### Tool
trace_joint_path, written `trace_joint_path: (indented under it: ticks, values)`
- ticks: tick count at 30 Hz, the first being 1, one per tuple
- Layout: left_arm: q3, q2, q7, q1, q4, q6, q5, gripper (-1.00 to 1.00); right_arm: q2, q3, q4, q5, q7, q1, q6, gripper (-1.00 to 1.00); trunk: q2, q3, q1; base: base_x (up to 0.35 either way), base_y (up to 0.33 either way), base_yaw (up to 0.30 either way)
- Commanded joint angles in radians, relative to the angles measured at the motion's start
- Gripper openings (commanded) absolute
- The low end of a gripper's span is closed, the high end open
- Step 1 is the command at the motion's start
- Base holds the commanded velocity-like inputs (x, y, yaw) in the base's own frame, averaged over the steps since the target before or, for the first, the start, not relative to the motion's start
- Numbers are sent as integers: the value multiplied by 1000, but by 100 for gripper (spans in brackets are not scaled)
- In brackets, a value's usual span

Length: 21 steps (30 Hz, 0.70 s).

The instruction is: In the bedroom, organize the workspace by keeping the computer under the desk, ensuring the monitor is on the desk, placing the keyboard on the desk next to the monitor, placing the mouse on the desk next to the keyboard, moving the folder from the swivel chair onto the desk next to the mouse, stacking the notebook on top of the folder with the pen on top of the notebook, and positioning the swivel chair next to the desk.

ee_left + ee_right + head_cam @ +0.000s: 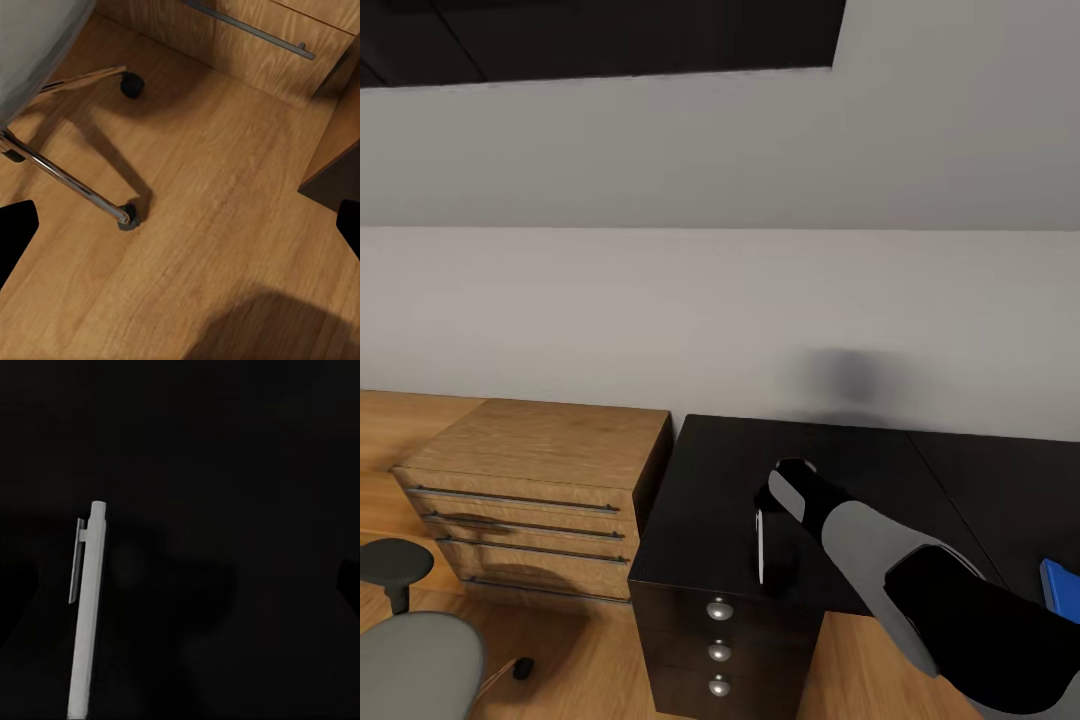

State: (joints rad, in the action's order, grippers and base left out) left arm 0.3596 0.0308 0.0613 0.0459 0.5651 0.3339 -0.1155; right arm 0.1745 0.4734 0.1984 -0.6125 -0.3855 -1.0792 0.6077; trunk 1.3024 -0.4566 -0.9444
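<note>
Hovering right end effector [785,520], seemingly apart, over pen [761,545] | desk [710,500] drawers closed | left end effector [180,225] apart

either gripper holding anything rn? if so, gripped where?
Nothing held. The pen lies flat on the black desk under the right gripper, whose fingers sit wide apart. The left gripper hangs open over the wooden floor.

Lying bare and dark around the white pen [761,545], the counter [720,480] near its front edge, leaving open approach from above. Crowding the right side, the right arm [880,545]. Standing close on the left, a wooden dresser [540,470]. Occupying the floor [217,217] below, the swivel chair [410,650] with its castor legs [67,176].
</note>
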Motion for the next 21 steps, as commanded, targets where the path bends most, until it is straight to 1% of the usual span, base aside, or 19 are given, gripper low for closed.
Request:
trace_joint_path:
  ticks: [1,3,4,5,13,21]
  values:
    - [1,0,6,1,1,0,-10,100,0,7,1,-13,-7,-1,6,100,1,-1,0,0,0,0]
    - [1,0,6,0,1,0,-10,100,0,7,1,-22,-7,-1,9,100,1,-1,0,0,0,12]
    - [1,0,6,1,1,0,-11,100,0,7,1,-37,-7,-1,13,100,1,-2,0,0,0,121]
    - [1,0,7,1,1,0,-11,100,0,7,1,-39,-7,-1,14,100,1,-2,0,0,0,138]
    - [5,0,8,1,8,0,-12,100,0,6,2,-47,-7,-1,15,100,1,-9,0,0,0,170]
    - [7,0,8,0,10,-1,-13,100,0,5,3,-48,-5,-1,10,100,1,-11,0,0,0,48]
